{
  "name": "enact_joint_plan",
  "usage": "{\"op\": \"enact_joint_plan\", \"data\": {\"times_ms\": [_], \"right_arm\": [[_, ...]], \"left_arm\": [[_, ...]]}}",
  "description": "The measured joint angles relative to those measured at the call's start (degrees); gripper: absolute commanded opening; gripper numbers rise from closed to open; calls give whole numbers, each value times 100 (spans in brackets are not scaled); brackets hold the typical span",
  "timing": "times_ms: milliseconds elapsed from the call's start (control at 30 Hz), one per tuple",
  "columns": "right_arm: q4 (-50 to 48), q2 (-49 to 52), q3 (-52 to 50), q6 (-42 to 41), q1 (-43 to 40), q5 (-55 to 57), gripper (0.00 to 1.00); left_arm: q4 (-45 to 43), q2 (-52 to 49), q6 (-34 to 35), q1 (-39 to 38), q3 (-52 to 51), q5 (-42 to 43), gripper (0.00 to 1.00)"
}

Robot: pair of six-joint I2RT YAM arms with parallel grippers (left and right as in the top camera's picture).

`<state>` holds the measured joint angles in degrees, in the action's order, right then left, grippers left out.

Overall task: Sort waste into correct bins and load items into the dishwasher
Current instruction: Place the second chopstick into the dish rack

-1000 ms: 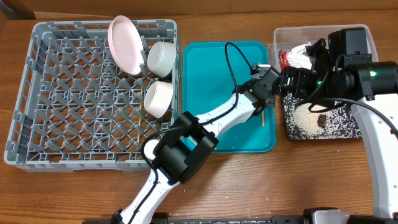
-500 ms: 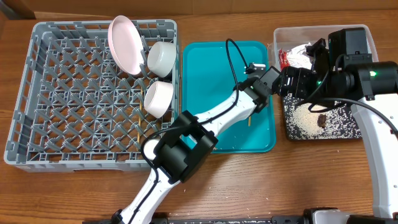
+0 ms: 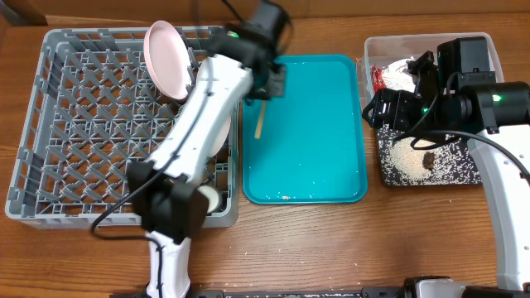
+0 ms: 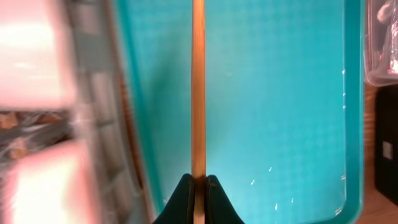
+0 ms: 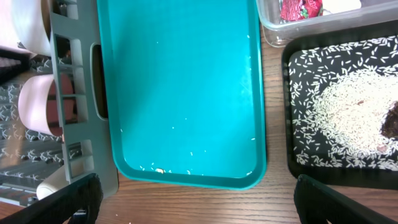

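My left gripper point(image 3: 263, 93) is shut on a wooden chopstick point(image 3: 259, 120) and holds it over the left edge of the teal tray point(image 3: 323, 186), beside the grey dish rack point(image 3: 74, 165); the left wrist view shows the chopstick point(image 4: 198, 87) between the jaws point(image 4: 198, 183). The rack holds a pale plate point(image 3: 167, 60), two bowls point(image 3: 217, 132) and a small cup point(image 3: 209, 197). My right gripper point(image 5: 196, 202) is open and empty, hovering above the table's right side. The clear tub point(image 3: 389, 51) holds the red-and-silver wrapper point(image 3: 389, 78). The black tray point(image 3: 431, 161) holds rice and a brown lump point(image 3: 428, 160).
A few rice grains lie on the teal tray's near edge point(image 5: 186, 171). Bare wooden table lies in front of the trays. A second chopstick is not visible.
My left arm has swung from the teal tray's right side to its left edge by the rack, carrying the chopstick. The right arm has not moved.
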<state>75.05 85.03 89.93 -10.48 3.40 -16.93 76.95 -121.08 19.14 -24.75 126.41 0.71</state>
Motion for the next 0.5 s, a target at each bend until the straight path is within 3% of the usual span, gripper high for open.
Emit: {"op": "enact_joint_plan", "data": {"times_ms": [200,367,500], "right_arm": [[-2,0,0,0,0,-2,100],[4,4,0,-2,0,0,100],[2,4,-2,0,0,0,100]], "left_arm": [[1967,1233,-157,859,190,-793,4],[1611,2079,-188,1644,-1075,-1228,4],[151,2393,-590,2129,-2684,-1248,4]]}}
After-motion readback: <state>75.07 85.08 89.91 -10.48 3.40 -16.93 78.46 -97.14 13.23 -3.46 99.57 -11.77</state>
